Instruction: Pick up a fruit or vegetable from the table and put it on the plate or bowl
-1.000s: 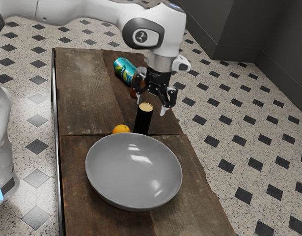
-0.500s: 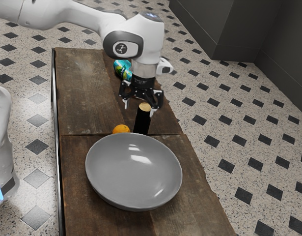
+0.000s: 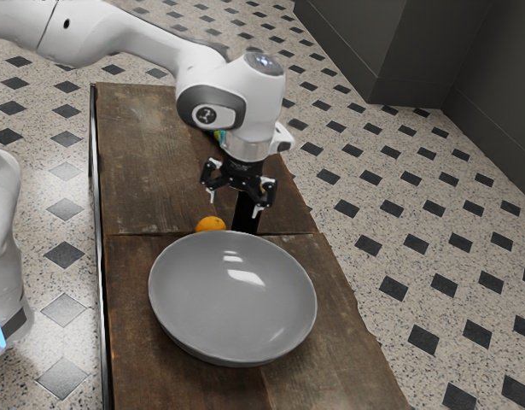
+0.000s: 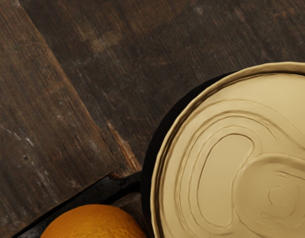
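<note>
The small round orange [image 3: 211,225] sat tight against the wide grey bowl's [image 3: 153,286] far rim, just beside the tall black tan-lidded can [image 3: 243,219], with bare wooden table [image 3: 147,162] behind. The black gripper [image 3: 237,195] hung over the can, fingers spread wide, gripping nothing.

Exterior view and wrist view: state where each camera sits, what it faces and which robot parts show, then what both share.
Exterior view: high at the arm's side, looking down along the dark wooden table at the wide grey bowl, the small orange and the upright black can with a tan lid; the white arm and open black gripper show.
Wrist view: on the hand, facing straight down at the can's lid, with the orange beside it.
Shared: can, orange, table planks.
</note>
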You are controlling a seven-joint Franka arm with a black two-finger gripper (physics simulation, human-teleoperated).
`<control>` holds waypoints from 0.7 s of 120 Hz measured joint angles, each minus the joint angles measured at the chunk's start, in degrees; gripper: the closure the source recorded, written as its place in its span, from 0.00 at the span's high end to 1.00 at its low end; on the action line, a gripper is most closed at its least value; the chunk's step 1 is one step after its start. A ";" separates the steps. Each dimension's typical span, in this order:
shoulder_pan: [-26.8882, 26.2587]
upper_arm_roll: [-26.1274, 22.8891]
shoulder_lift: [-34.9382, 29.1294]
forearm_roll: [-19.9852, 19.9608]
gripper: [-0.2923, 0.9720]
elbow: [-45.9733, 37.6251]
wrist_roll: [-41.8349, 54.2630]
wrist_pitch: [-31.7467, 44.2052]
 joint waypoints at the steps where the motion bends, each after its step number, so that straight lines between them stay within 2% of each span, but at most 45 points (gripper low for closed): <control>1: 0.00 -0.01 0.07 -0.01 0.77 -0.07 -0.08 0.05; 26: -0.77 -0.17 0.39 -0.28 0.77 -2.06 -1.71 1.30; 84: -0.79 0.25 -5.16 -0.29 0.77 -7.48 -3.86 1.31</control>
